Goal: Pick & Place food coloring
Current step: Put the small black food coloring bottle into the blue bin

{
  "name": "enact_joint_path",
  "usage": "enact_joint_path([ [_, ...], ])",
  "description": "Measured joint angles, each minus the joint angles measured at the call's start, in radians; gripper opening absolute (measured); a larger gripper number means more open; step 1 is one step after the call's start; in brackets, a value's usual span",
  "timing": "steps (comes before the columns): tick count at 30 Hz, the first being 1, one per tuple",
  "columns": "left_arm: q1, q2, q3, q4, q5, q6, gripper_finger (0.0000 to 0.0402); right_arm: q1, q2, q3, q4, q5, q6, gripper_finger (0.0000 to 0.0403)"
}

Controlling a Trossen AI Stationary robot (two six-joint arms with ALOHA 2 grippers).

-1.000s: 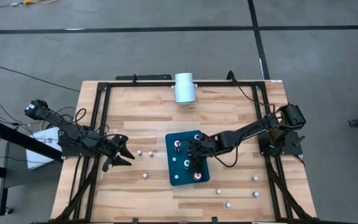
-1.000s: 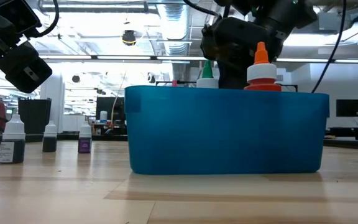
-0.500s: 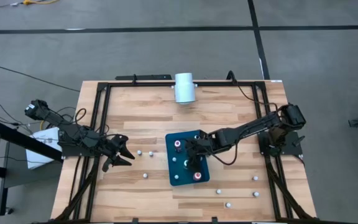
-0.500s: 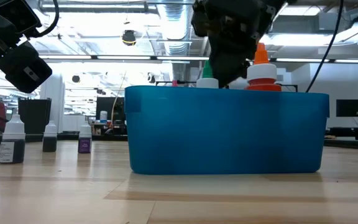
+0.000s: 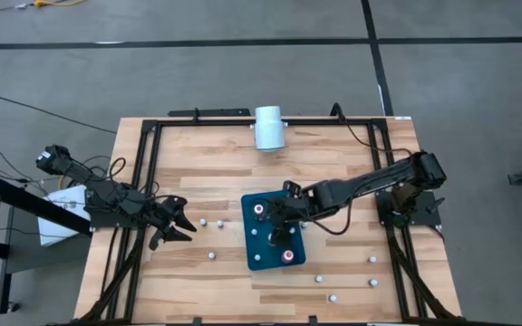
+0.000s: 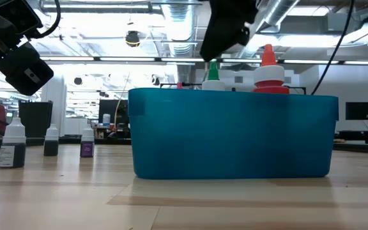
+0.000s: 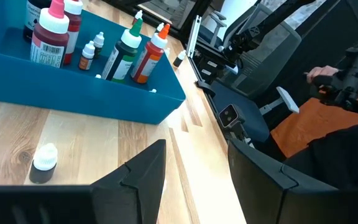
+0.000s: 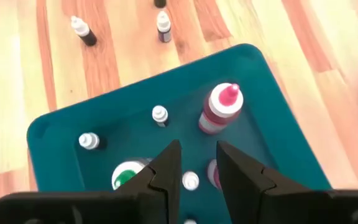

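Two arms work over a wooden table on grey floor; ceiling ducts and lights fill the room behind. Food coloring bottles stand in the teal tray at frame centre, others loose on the wood. Right tool hovers above the tray, fingers slightly apart, empty. Left tool, centre-left, gapes, empty. Labels unreadable.
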Motion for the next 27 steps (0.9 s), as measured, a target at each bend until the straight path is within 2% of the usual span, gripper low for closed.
enact_joint_path([
  [9,0.0,0.0,0.0,0.0,0.0,0.0,0.0165,0.003,0.0,0.105,-0.177,-0.007,0.031,0.0093],
  [27,0.0,0.0,0.0,0.0,0.0,-0.001,0.0165,0.004,0.0,0.107,-0.196,-0.013,0.019,0.0093],
])
